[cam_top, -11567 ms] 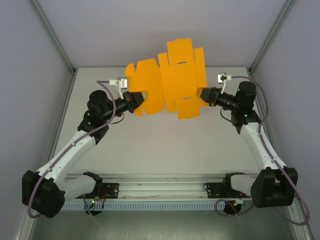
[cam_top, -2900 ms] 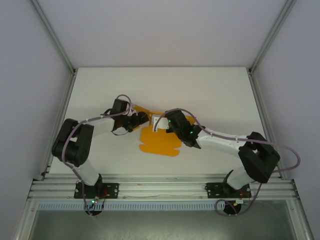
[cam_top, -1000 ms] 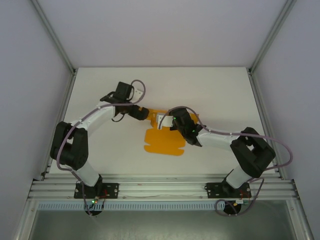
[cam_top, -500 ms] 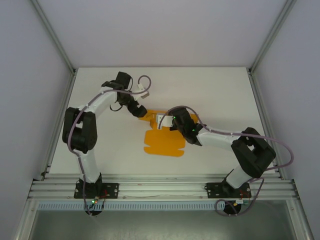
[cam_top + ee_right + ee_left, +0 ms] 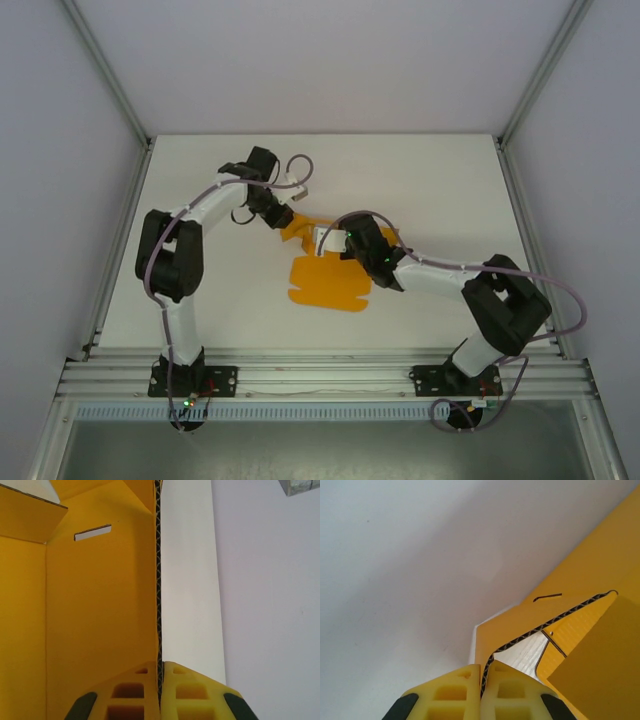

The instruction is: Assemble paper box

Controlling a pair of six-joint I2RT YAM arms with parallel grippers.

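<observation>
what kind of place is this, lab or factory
Likely a lab robot cell: a white table enclosed by pale panels on aluminium posts, left arm and right arm bolted to a rail, orange paper box.

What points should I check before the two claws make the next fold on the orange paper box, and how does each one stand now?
1. Grip of the left claw, shut on a card edge of the paper box: ok.
2. Grip of the right claw, shut on a box wall seen edge-on: ok.
3. Near panel lying flat on the table: ok.
4. The slot in the wall, empty: ok.
5. Box fully closed: not ok, flaps are open.
</observation>
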